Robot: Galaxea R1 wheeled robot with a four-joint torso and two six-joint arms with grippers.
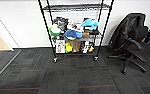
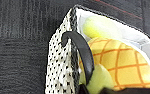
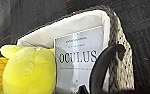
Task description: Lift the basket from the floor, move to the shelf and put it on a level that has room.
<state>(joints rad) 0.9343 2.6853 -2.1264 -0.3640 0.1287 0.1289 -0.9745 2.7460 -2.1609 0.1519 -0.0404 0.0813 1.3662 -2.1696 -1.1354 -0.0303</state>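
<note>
Room: dark grey carpet floor (image 1: 73, 75) with thin red lines, white wall behind, an office chair (image 1: 134, 41) off to the right of the rack.
Shelf: tall black wire shelf (image 1: 76, 30) straight ahead on small casters, well apart from the robot; its two lower tiers are crowded with toys and boxes.
Free level: the wire tier (image 1: 76, 7) above the clutter looks bare, so I judge that is where room is.
Basket: the cream woven basket (image 2: 59, 67) is seen close up by both wrist cameras, over the carpet; whether it is clear of the floor I cannot tell.
Contents: a yellow-and-orange soft toy (image 2: 118, 62) and a pale box (image 3: 78, 57) printed "OCULUS" sit inside the liner.
Left fingers: a dark curved finger (image 2: 82, 53) hooks over the rim at one end; closed or not, I cannot tell.
Right fingers: a dark finger (image 3: 104, 65) curls over the rim at the other end (image 3: 121, 62); same doubt.
Doing it well: keep both ends level so nothing tips out, hold the arms evenly spaced, and approach the rack square.
</note>
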